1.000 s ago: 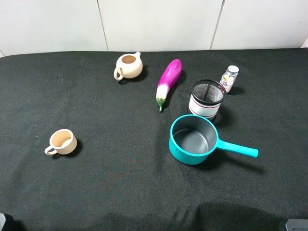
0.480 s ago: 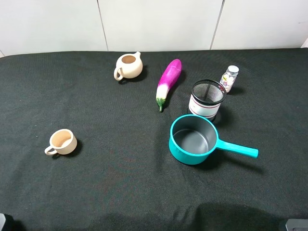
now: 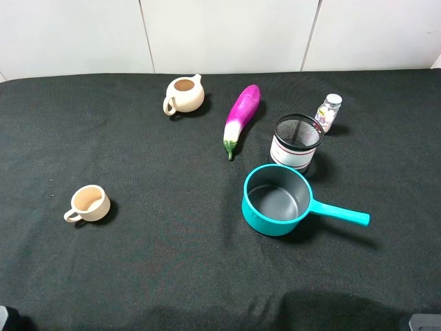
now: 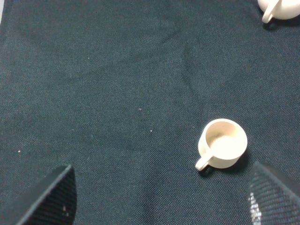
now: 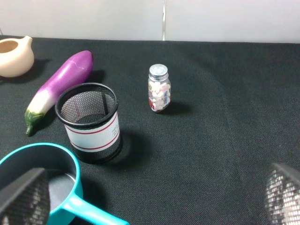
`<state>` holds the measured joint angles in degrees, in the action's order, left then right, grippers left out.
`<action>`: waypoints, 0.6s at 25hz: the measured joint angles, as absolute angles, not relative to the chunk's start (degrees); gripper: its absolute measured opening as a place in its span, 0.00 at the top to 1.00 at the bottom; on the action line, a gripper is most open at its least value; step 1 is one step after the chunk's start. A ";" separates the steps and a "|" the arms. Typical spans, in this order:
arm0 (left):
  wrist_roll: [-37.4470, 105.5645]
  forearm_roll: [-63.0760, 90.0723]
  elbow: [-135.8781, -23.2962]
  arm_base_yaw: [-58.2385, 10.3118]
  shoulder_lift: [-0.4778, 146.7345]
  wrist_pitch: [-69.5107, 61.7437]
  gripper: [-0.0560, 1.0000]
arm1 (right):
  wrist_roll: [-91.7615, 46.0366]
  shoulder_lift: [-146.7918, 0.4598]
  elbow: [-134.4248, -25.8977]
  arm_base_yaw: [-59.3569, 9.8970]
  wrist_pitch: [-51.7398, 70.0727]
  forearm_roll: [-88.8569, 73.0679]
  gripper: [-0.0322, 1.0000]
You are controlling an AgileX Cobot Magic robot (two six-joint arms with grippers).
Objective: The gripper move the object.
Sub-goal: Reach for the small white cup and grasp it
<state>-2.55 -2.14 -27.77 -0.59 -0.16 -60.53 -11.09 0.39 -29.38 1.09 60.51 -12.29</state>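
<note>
**Task object.** The cup [image 3: 89,203] stands upright on the black cloth [image 3: 172,276] in the near-left part of the table. Its mouth faces up and its loop handle points near-left. Nothing touches it.

**Left gripper.** The left gripper [image 4: 161,201] hangs above the cloth with its jaws spread wide and nothing between them. In the left wrist view the cup lies ahead of the fingers [image 4: 51,199], apart from both (closer to one than to the other).

**Right gripper.** The right gripper [image 5: 152,197] is on the near-right side. Its jaws are likewise wide apart and empty.

**Other items.**
- The spouted pitcher [image 3: 185,94] sits far and to the right of the cup, well apart from it.
- The eggplant [image 3: 241,117] lies right of the pitcher, with its green stem end toward the near side.
- The mesh holder [image 3: 298,141] stands upright right of the eggplant.
- The pill bottle [image 3: 329,112] stands near the holder, on its far-right side.
- The teal saucepan [image 3: 277,200] sits just beside the holder on its near side, with its handle pointing right. Whether the two touch cannot be told.
</note>
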 joint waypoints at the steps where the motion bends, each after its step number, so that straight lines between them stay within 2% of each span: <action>1: -2.55 -2.14 -27.77 -0.59 -0.16 -60.53 0.25 | -11.09 0.39 -29.38 1.09 60.51 -12.29 0.30; 10: -2.51 -2.12 -27.77 -0.59 -0.07 -60.53 0.25 | -11.09 0.39 -29.38 1.09 60.51 -12.29 0.30; 15: -2.49 -1.33 -29.38 -0.59 4.91 -60.78 0.25 | -11.09 0.39 -29.38 1.09 60.51 -12.29 0.30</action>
